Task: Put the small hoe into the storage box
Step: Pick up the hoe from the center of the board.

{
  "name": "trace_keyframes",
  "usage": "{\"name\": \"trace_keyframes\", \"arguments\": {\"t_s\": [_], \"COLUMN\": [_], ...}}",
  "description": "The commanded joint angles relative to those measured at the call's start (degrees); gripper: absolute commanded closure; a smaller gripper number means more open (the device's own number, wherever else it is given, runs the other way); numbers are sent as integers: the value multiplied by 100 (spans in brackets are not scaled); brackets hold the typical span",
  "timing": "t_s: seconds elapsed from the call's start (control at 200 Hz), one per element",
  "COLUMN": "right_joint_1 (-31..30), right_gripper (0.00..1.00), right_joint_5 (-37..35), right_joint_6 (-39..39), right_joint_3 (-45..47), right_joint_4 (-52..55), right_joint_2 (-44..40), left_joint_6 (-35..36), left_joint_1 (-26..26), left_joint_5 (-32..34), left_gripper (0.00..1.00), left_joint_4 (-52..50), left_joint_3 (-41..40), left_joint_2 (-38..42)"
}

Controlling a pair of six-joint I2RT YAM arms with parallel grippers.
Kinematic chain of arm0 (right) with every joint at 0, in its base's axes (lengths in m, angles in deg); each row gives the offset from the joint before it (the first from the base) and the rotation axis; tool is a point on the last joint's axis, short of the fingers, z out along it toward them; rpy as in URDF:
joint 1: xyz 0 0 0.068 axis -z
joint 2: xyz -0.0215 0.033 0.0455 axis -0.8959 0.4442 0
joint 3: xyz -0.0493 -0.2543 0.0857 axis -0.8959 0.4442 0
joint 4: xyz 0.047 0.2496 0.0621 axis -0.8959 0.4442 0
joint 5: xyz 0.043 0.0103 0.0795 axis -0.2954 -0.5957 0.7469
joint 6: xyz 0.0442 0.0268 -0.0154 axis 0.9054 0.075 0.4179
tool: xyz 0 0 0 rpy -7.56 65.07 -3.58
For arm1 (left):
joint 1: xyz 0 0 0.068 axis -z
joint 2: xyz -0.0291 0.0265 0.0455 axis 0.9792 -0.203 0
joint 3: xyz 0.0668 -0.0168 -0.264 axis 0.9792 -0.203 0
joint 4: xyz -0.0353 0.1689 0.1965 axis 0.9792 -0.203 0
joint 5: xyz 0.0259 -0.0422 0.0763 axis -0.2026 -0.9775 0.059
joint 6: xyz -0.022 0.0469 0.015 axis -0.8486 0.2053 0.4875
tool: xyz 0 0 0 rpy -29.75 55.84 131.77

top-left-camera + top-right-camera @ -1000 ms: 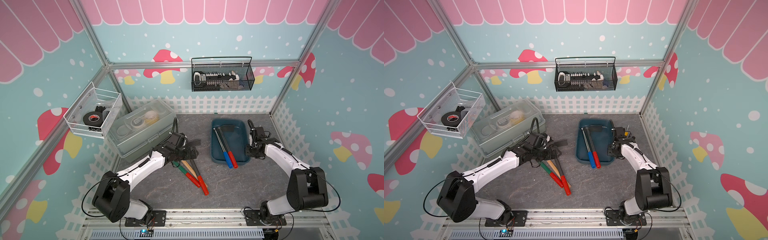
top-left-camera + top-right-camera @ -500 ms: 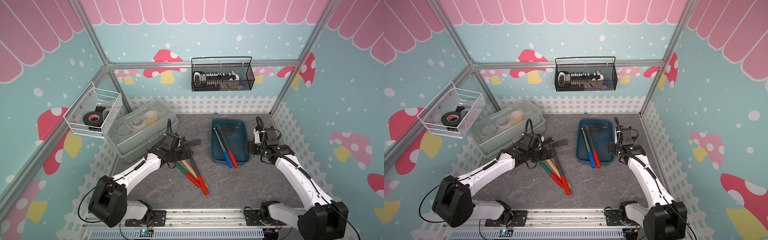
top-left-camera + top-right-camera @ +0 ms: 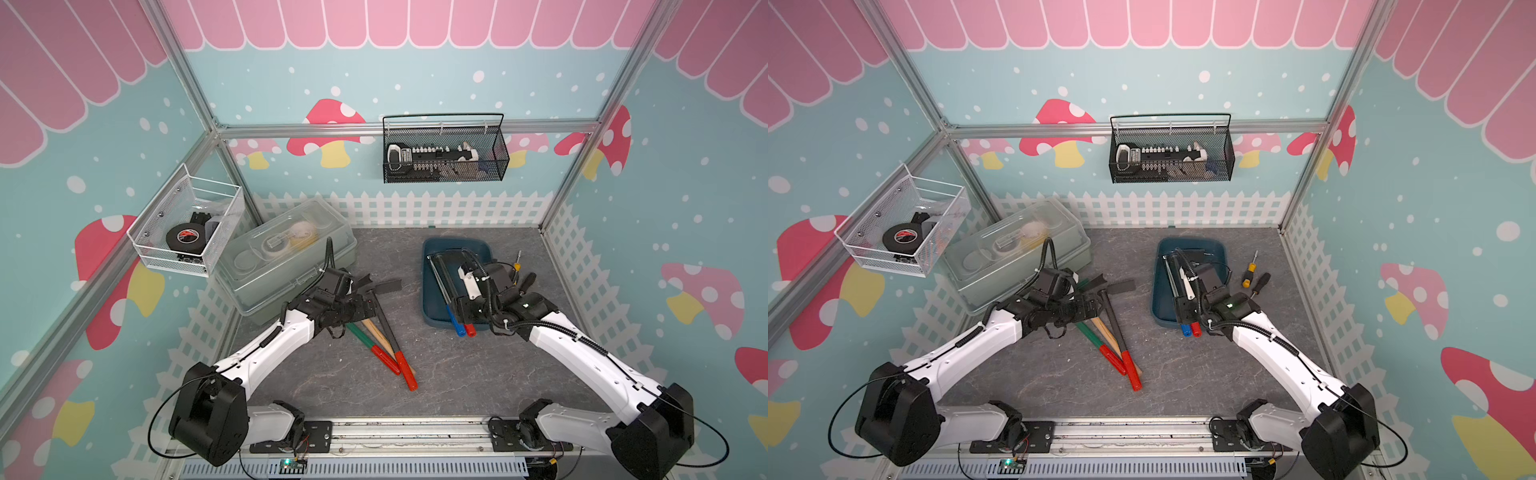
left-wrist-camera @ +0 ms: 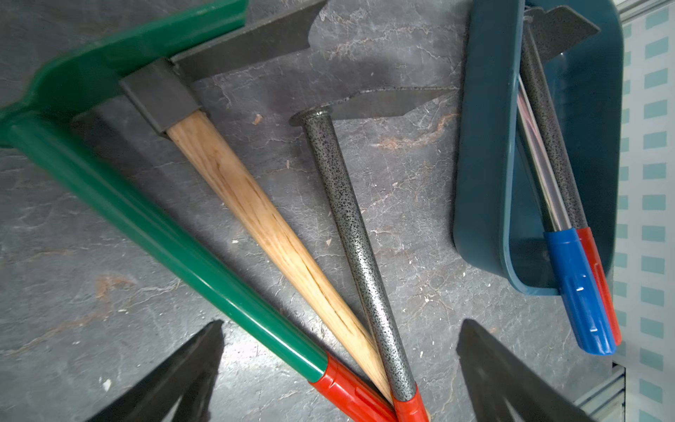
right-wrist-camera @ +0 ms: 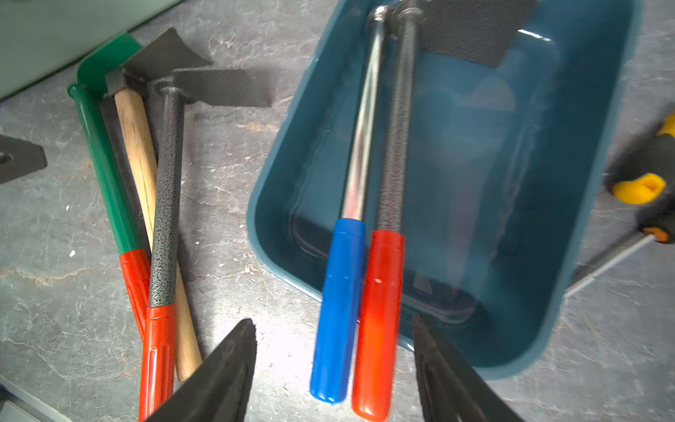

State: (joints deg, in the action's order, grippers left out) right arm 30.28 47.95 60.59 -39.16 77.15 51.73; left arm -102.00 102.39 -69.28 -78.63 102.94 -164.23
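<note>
Plainly, two small hoes lie inside the storage box (image 3: 428,286), side by side in its half on the left-arm side. The blue-gripped hoe (image 5: 341,292) is closer to that wall and the red-gripped hoe (image 5: 380,292) is pressed against it. Their heads are at the box's far end, and both grips jut out past its near rim, over the grey mat (image 3: 457,374). The other half of the box floor is bare. The right gripper (image 5: 332,319) hovers above those overhanging grips with its fingers spread wide, grasping nothing. Beyond the box's left-arm wall, three more hoes fan out on the mat: the green-handled hoe (image 4: 164,234) farthest from the box, then the wooden-handled hoe (image 4: 263,219), then the grey speckled hoe (image 4: 350,219). Their grip ends cross in a bunch, and the speckled hoe's blade points at the box, stopping just short of its wall. The left gripper (image 4: 339,323) hangs over them with its fingers apart, holding nothing. Past these hoes, away from the box, sits the clear lidded box (image 3: 286,257). Two screwdrivers (image 3: 1252,278) lie in the narrow strip between the box's right-arm wall and the picket fence (image 3: 577,282). The mat in front of the box's near rim is open.
</note>
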Motion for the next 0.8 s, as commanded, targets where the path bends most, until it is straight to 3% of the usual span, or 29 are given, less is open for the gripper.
{"name": "trace_keyframes", "arguments": {"t_s": [0.0,0.255,0.795], "right_joint_1": [-370,-1222,-2275], "right_gripper": [33,35,39], "right_joint_5": [-336,-757,-903], "right_joint_6": [147,410,854], "right_joint_3": [-258,-652,-1091], "right_joint_4": [-10,-2,-366], "right_joint_2": [267,958,2362], "left_joint_6": [-1,-59,-156], "left_joint_1": [-29,-313,-397], "left_joint_5": [158,117,-1], "left_gripper": [1,1,1], "left_joint_4": [-214,-215,-173], "left_joint_3": [-158,-338,-542], "left_joint_2": [183,331,400]}}
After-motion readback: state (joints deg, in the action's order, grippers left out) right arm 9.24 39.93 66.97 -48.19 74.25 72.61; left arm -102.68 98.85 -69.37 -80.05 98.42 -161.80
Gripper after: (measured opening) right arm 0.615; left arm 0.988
